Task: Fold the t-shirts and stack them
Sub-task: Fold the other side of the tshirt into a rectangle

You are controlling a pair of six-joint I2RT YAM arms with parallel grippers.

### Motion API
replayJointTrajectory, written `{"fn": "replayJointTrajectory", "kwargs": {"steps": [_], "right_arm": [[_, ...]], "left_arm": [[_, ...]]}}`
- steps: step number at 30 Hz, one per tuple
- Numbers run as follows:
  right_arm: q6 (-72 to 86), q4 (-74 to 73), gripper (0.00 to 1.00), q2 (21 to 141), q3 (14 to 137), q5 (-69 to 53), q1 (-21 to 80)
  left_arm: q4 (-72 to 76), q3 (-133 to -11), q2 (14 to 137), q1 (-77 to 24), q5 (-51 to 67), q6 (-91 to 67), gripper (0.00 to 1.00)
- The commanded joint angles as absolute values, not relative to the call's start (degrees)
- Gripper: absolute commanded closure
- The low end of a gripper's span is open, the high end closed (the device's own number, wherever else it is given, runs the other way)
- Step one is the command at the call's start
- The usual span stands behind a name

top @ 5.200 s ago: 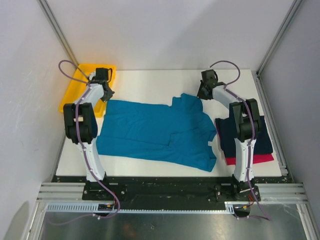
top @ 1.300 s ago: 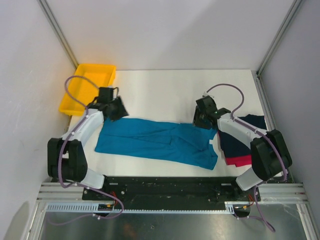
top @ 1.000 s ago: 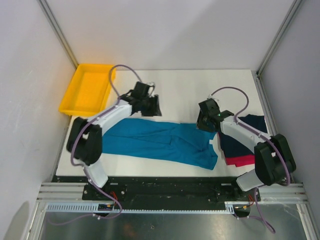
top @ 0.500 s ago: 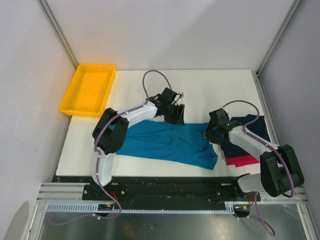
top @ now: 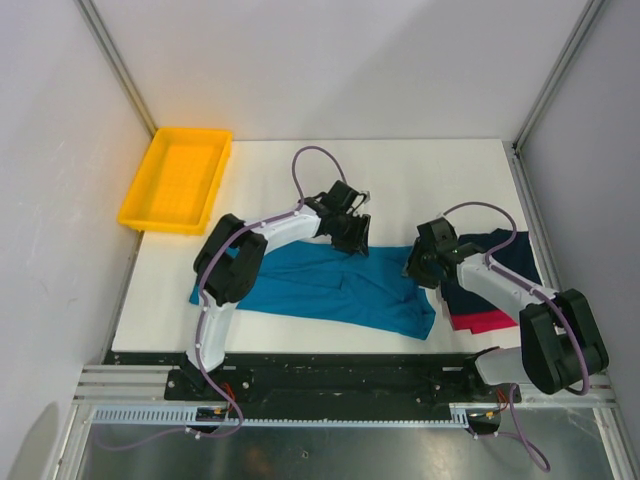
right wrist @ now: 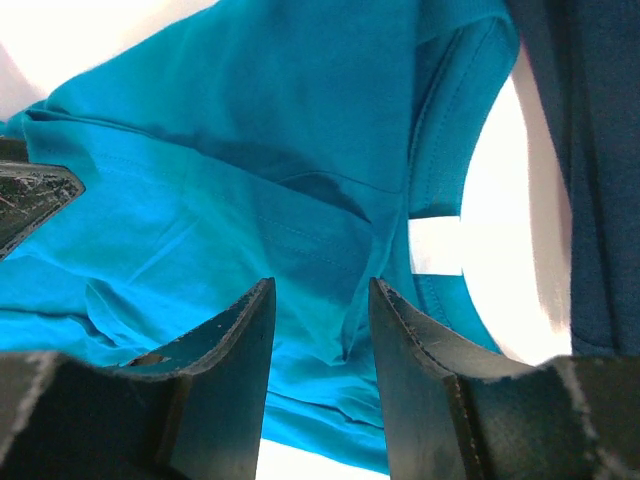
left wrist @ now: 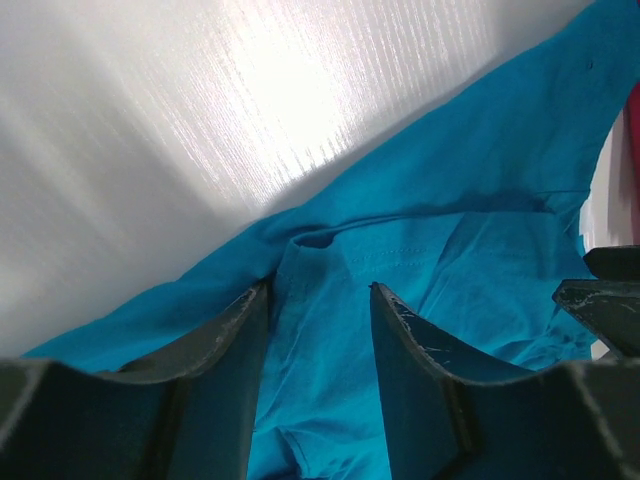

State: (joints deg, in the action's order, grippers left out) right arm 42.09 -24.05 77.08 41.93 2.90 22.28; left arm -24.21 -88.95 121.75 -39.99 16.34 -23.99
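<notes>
The teal-blue t-shirt [top: 320, 285] lies folded lengthwise into a long band across the front of the table. My left gripper [top: 350, 232] is open, low over the band's far edge near its middle; teal cloth [left wrist: 480, 200] lies between and under the fingers [left wrist: 320, 290]. My right gripper [top: 425, 265] is open over the collar end, with teal cloth [right wrist: 250, 120] under its fingers [right wrist: 322, 285]. The folded dark navy t-shirt [top: 505, 262] lies on the red-pink t-shirt [top: 485, 322] at the right. The navy one also shows in the right wrist view [right wrist: 590, 150].
A yellow plastic tray [top: 178, 178] stands at the far left corner of the white table [top: 420, 170]. Grey walls and metal frame posts close in the left, back and right sides. The teal collar's white label [right wrist: 435, 245] shows.
The teal shirt, spread flat five seconds ago, is now folded lengthwise. My left gripper moved right along its far edge to the middle. My right gripper shifted nearer, to the collar end.
</notes>
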Motion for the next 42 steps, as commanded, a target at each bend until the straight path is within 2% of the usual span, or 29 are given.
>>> {"fn": "replayJointTrajectory", "kwargs": {"steps": [1, 5, 9, 13, 16, 19, 32, 42], "right_arm": [[43.32, -21.95, 0.53, 77.96, 41.75, 2.34, 22.9], [43.73, -21.35, 0.54, 78.44, 41.73, 2.45, 23.39], [44.12, -20.76, 0.62, 79.07, 41.75, 2.34, 23.5], [44.47, -21.14, 0.77, 78.42, 41.75, 3.3, 23.85], [44.66, -21.67, 0.91, 77.5, 41.75, 3.99, 24.54], [44.85, -22.82, 0.99, 75.55, 41.81, 4.88, 25.5], [48.62, -28.5, 1.0, 66.67, 42.39, 7.42, 33.79], [51.63, -31.5, 1.0, 66.56, 46.1, 10.26, 40.51]], "left_arm": [[-22.23, -91.31, 121.15, -40.7, 16.35, -24.26, 0.52], [-21.88, -90.51, 119.92, -40.83, 15.9, -24.56, 0.54], [-21.34, -89.23, 118.86, -41.07, 16.07, -24.82, 0.62], [-20.44, -87.53, 117.62, -41.21, 16.06, -25.09, 0.71], [-20.0, -86.42, 116.59, -41.14, 16.04, -25.26, 0.82], [-19.51, -84.72, 114.76, -41.21, 15.58, -25.6, 0.91], [-14.89, -73.0, 102.9, -41.62, 12.23, -26.62, 0.94], [-13.75, -68.71, 100.08, -41.59, 11.38, -27.49, 0.96]]}}
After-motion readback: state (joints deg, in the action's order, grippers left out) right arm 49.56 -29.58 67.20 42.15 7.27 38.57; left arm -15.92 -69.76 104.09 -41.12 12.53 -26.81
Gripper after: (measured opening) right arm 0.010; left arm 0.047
